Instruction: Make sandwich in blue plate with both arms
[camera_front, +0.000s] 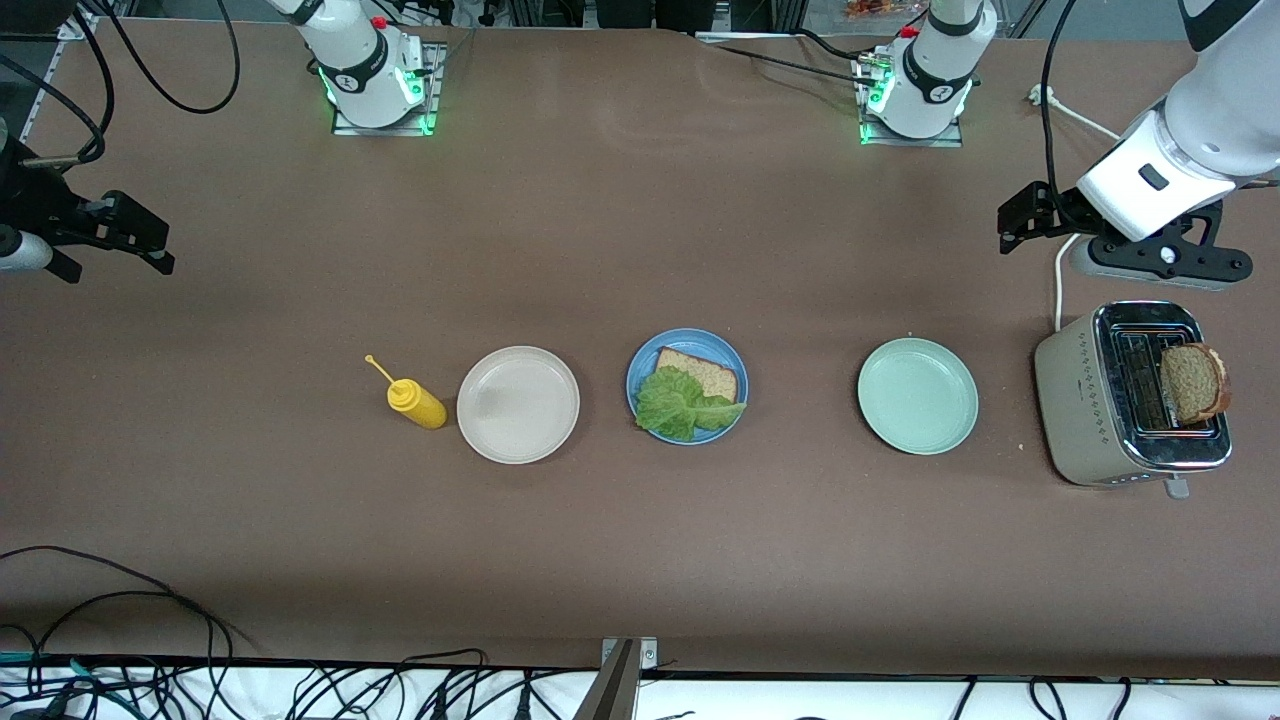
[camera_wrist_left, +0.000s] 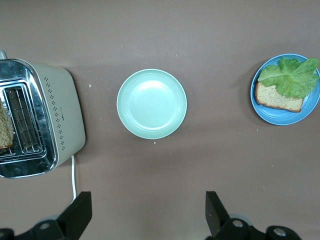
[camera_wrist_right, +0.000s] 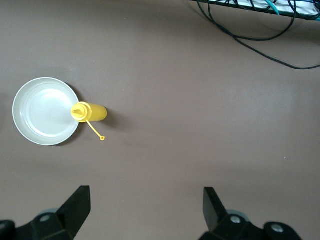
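Sitting mid-surface, the blue plate carries one bread slice with a lettuce leaf overlapping its edge nearer the front camera. Beige plate lies beside the blue plate toward the right arm's end, yellow squeeze bottle just past it. Pale green plate lies toward the left arm's end, then the toaster with a second slice standing in a slot. Left gripper hangs above bare surface by the toaster, jaws wide, empty. Right gripper hangs at its end, jaws wide, empty.
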